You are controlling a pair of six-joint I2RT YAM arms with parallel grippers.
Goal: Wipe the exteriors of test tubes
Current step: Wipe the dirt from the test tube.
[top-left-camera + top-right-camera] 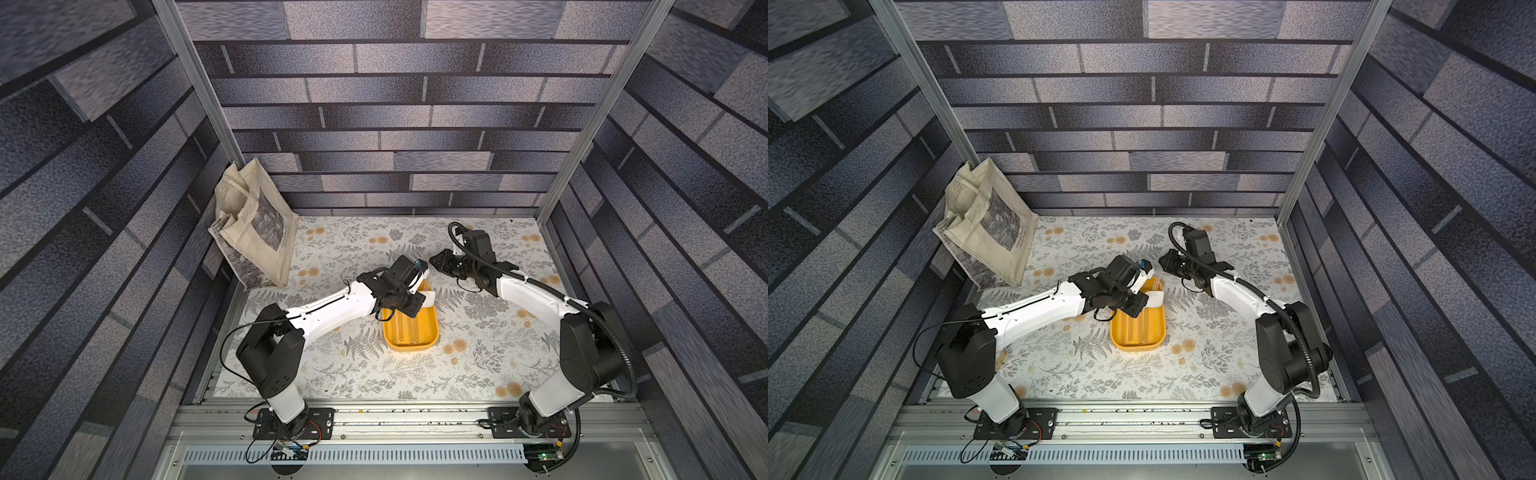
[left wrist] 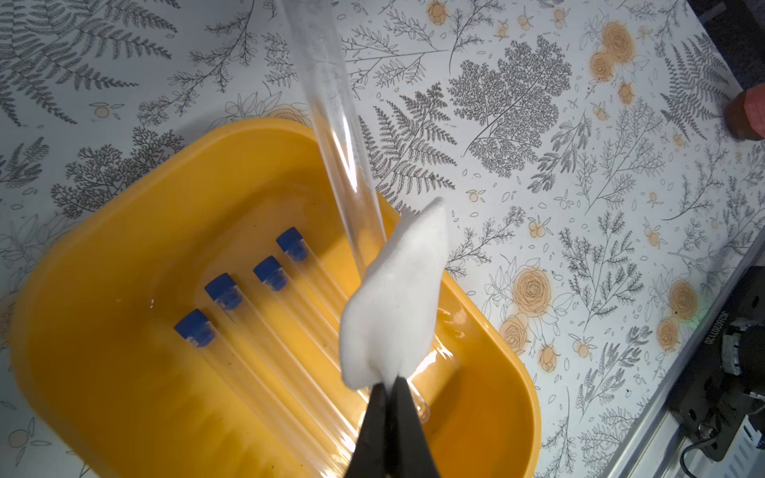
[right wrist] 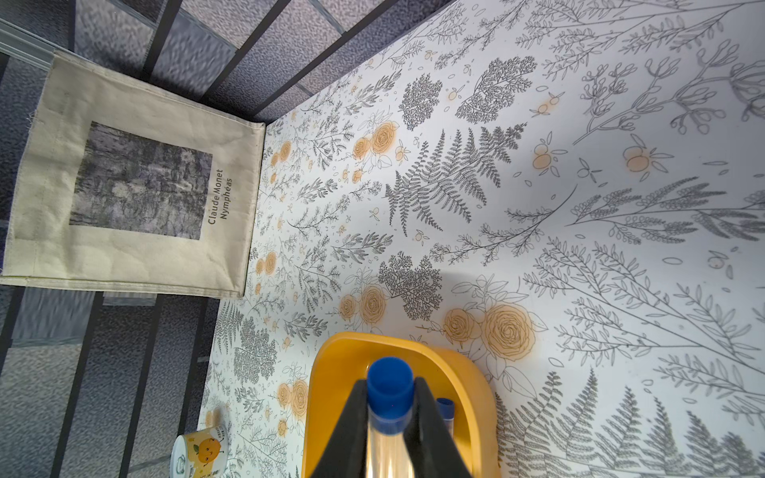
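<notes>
**Left gripper**: the black fingers are pressed together on the lower corner of a folded white wiping cloth, which stands up beyond the fingertips.

**Right gripper**: the fingers clamp either side of one slender clear test tube, just below its blue cap, which projects past the fingertips.

**Held tube and cloth:** in the left wrist view this test tube slants in ahead of the left fingers. Its lower end passes behind the cloth's edge, and whether the two touch cannot be told.

**Tray:** below the left fingertips, four more clear blue-capped test tubes lie parallel on the floor of a rounded yellow plastic tray, their caps clear of its wall. The tray's rounded rim shows just beyond the right fingertips.

**Free room:** open floral-printed tabletop surrounds the tray. A cream canvas tote bag leans in the wall corner, well ahead of the right fingers. A small printed can stands near the side wall.
</notes>
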